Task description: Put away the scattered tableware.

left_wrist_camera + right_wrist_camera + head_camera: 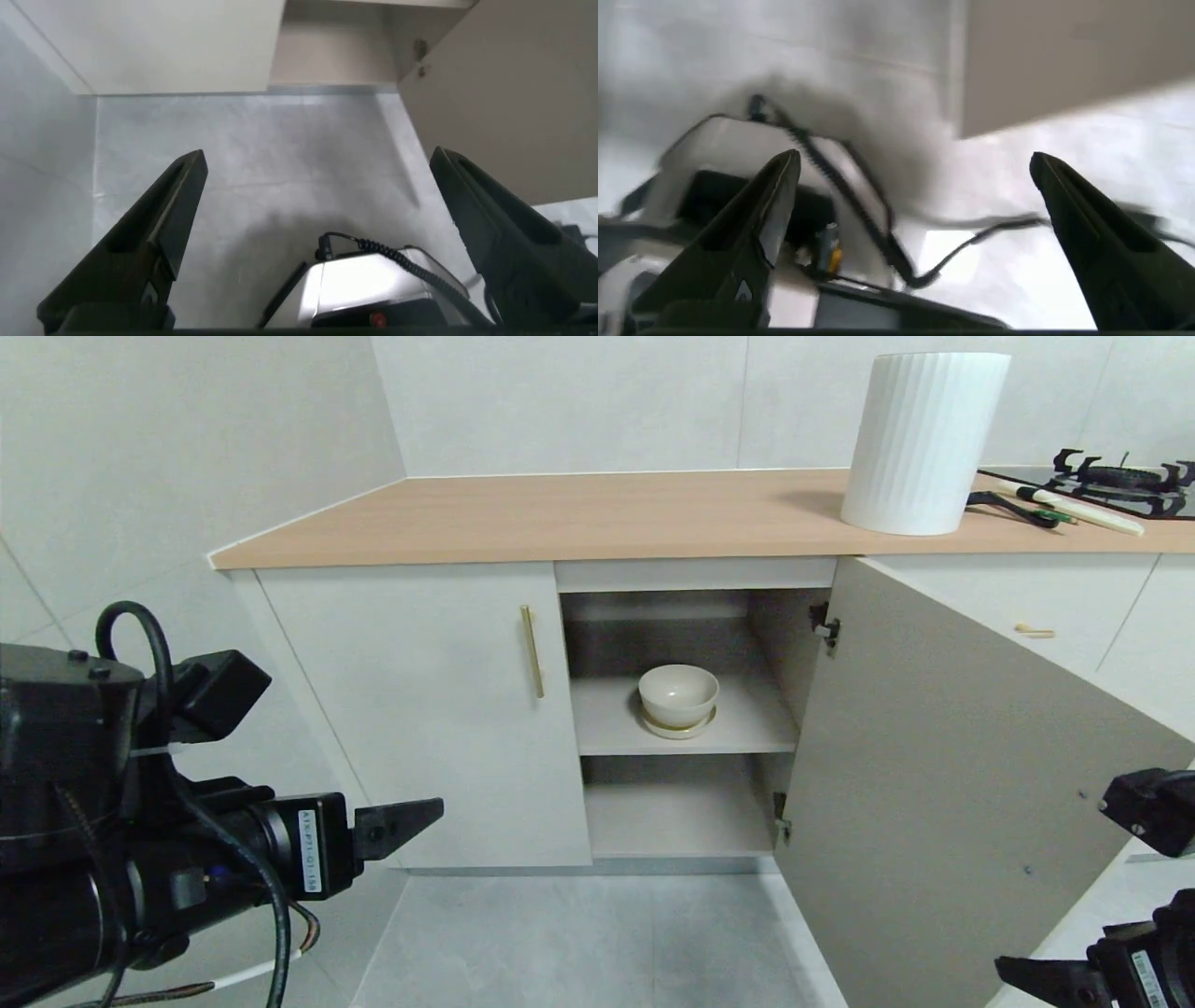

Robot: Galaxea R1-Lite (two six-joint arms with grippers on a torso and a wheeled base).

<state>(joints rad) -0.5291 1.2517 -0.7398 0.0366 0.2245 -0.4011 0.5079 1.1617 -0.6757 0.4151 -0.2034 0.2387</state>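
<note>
Kitchen corner, grey tile on walls and floor [597,943], a base cabinet [672,574] run under a wooden countertop [560,518].

Tableware: 1 pale bowl [679,692], upright, sits on a small saucer [678,728] with a gold-coloured rim. Both stand on the upper shelf [756,723] of the open compartment, roughly mid-shelf. Lower shelf [672,821] beneath it.

Doors: right-hand door [934,784] is swung wide open toward the camera, inner face showing, 2 hinges at its inner edge. Left-hand door [420,709] is closed, with a vertical brass handle [532,651] next to the opening.

Countertop: 1 tall white ribbed cylinder [924,443] stands above the open door's hinge side. Beside it lie a black-handled utensil [1013,507] and a long white stick-like utensil [1083,510], next to a black hob burner [1120,478] at the far right. Cannot tell what the 2 utensils are.

Left gripper [318,161]: low on the left, in front of the closed door and well apart from the bowl. Jaws spread wide, nothing between them, floor visible through the gap.

Right gripper [915,161]: low on the right, at the free edge of the open door. Jaws likewise spread wide, holding nothing.
</note>
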